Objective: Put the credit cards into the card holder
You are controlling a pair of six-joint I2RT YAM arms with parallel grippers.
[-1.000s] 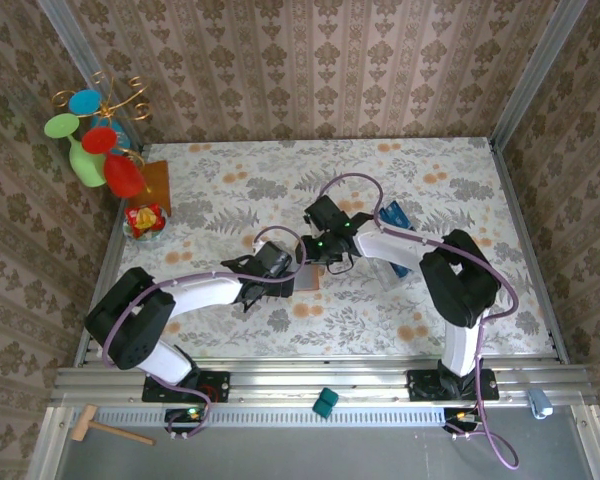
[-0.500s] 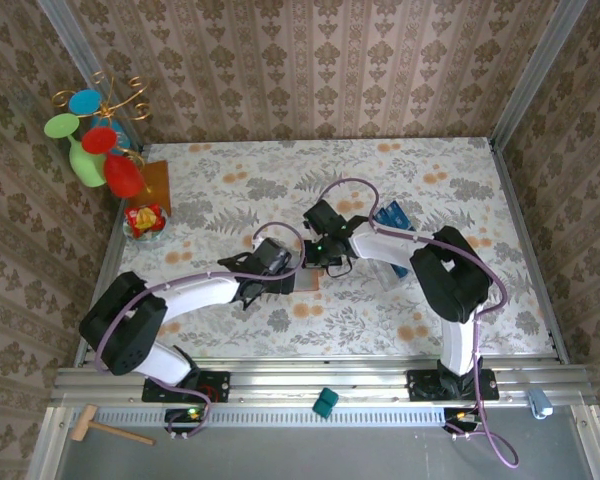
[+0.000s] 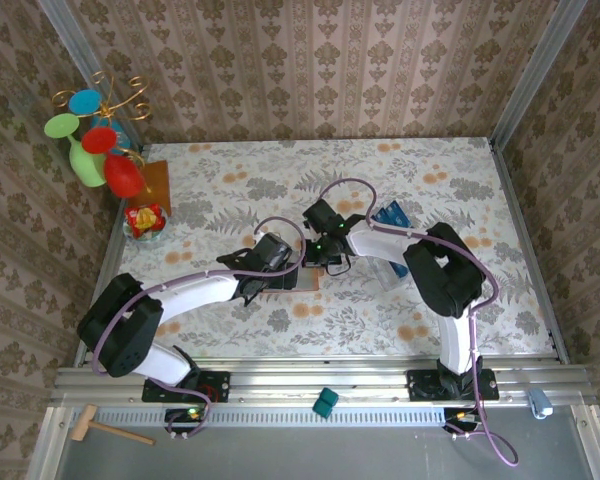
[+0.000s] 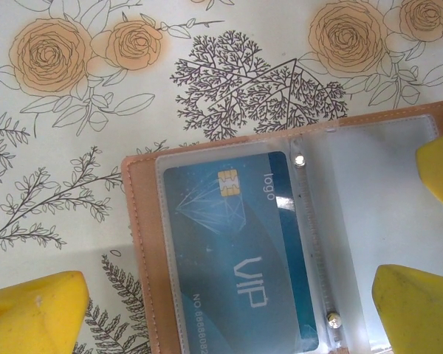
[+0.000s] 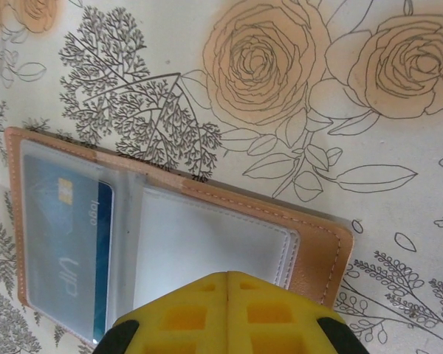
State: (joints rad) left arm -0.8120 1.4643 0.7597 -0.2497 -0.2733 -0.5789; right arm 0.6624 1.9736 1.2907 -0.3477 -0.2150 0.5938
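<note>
The card holder (image 4: 142,243) lies open on the flowered table, pinkish-brown leather with clear sleeves. One blue credit card (image 4: 236,243) marked VIP sits inside its left sleeve. My left gripper (image 4: 229,324) hangs open over the holder, one yellow finger (image 4: 33,313) off its left edge and the other on the right sleeve. My right gripper (image 5: 227,306) is shut, pads together, low over the pale right-hand sleeve of the card holder (image 5: 317,247), with nothing seen between them. From above, both grippers (image 3: 280,262) (image 3: 316,250) meet at the card holder (image 3: 306,281). More credit cards (image 3: 391,215) lie to the right.
A clear plastic tray (image 3: 394,266) lies under the right arm. An amber square (image 3: 156,181), a colourful balloon-like ornament (image 3: 98,140) and a red-yellow object (image 3: 143,218) stand at the left edge. A teal block (image 3: 325,402) and a wooden mallet (image 3: 102,428) lie off the table in front.
My right gripper has closed, and its arm has folded in slightly toward the left. The left gripper stays open over the card holder.
</note>
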